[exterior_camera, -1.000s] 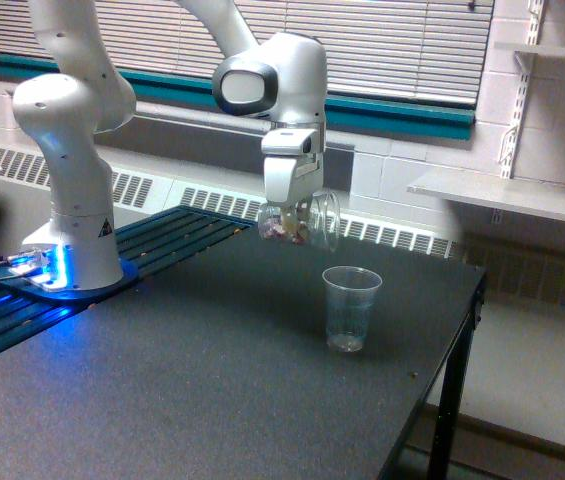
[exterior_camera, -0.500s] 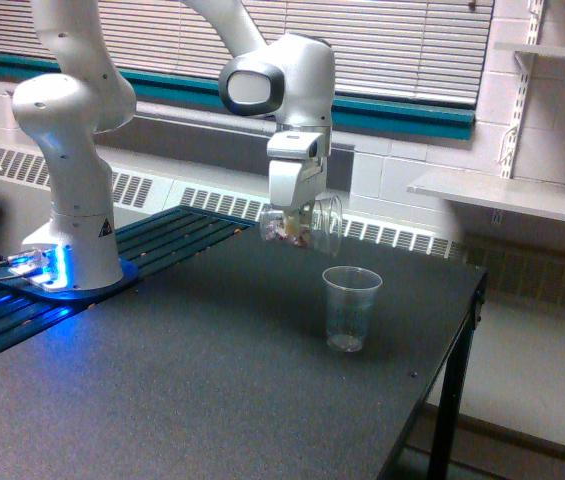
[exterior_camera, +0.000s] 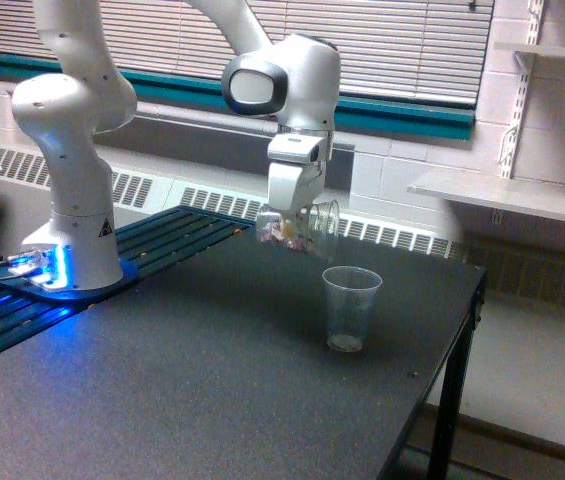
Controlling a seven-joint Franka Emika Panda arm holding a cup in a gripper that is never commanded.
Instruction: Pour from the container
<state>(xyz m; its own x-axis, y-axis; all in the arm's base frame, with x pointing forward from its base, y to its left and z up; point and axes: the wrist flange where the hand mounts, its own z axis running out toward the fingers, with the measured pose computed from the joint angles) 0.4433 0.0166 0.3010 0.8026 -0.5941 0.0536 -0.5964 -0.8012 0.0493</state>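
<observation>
Pincer (exterior_camera: 290, 212) grips the tipped container (exterior_camera: 298, 228) hanging just beneath it.

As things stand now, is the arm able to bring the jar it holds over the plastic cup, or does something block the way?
Probably yes. The gripper holds the tilted jar in the air, up and to the exterior view's left of the plastic cup. Nothing stands between them, and the table around the cup is bare.

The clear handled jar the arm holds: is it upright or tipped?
Tipped. The clear handled jar lies nearly sideways in the gripper, mouth toward the exterior view's right.
</observation>
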